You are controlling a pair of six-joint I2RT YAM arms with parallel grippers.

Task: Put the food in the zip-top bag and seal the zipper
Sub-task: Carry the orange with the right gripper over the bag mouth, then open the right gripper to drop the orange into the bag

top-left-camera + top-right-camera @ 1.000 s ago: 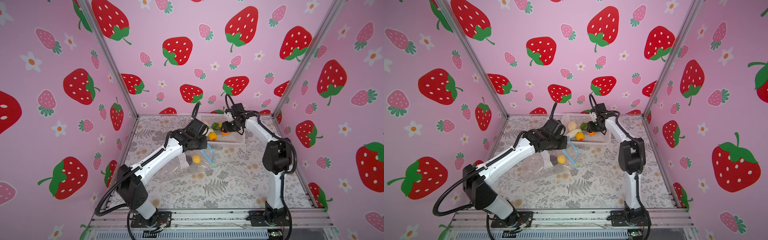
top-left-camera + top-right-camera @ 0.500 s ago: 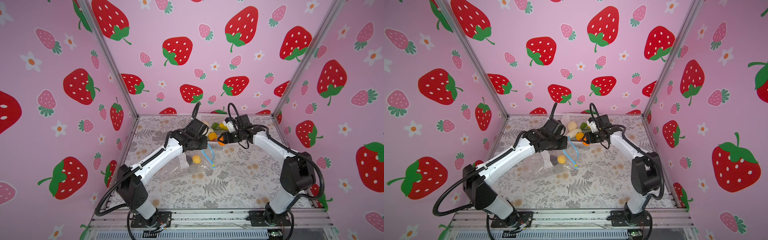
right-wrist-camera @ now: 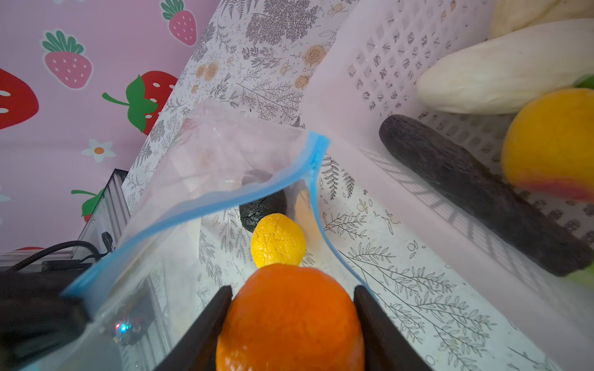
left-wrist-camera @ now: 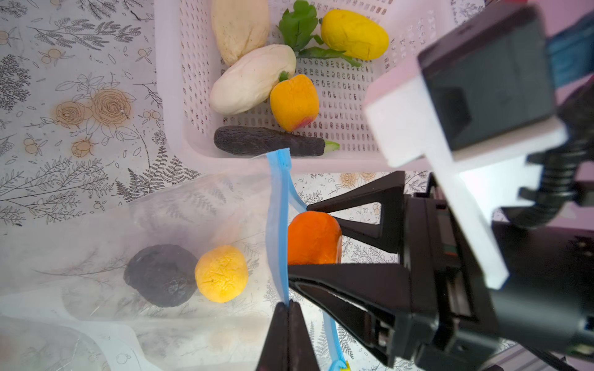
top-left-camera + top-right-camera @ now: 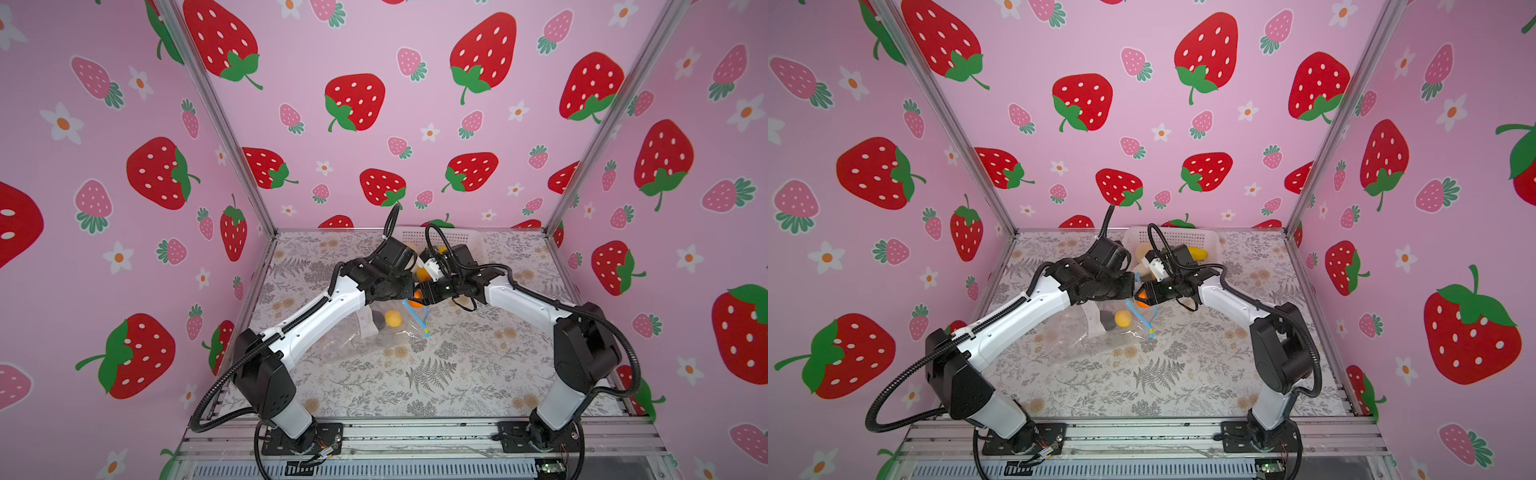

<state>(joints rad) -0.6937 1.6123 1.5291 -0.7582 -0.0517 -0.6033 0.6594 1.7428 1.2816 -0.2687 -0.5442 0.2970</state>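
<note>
Top views, right arm: a second ago it reached into the white perforated plastic basket (image 5: 457,237) at the back. Since then it has swung forward, and the right pincer (image 5: 419,297) now sits at the mouth of the clear crinkly zip-top bag (image 5: 357,340) on the floral-print worktop (image 5: 457,374).
Top views, left arm: it has not shifted over that second and stays high at the bag's mouth.
Top views, cargo: the orange round toy fruit (image 5: 1143,300) has left the basket and is carried just beside the light blue zipper strip (image 5: 1144,322).
Left wrist view, left pincer (image 4: 288,305): it is pressed together on the upper lip of the zipper strip (image 4: 275,208), lifting it so the mouth gapes.
Left wrist view, contents: a yellow round toy piece (image 4: 221,274) and a dark purple-black lumpy piece (image 4: 160,274) lie touching inside the bag. Beige, white, yellow, green and dark pieces remain in the basket (image 4: 173,96).
Right wrist view, right pincer (image 3: 291,292): it pinches the orange fruit (image 3: 289,318) from both sides, aimed at the gap between the two blue lips (image 3: 180,218).
Right wrist view, depth: the fruit is at the threshold, not past the raised lip.
Meaning for the task: this looks like the third piece about to go in. Release seems premature until the fruit clears the lower lip. Several pieces are left, and the zipper is unsealed.
</note>
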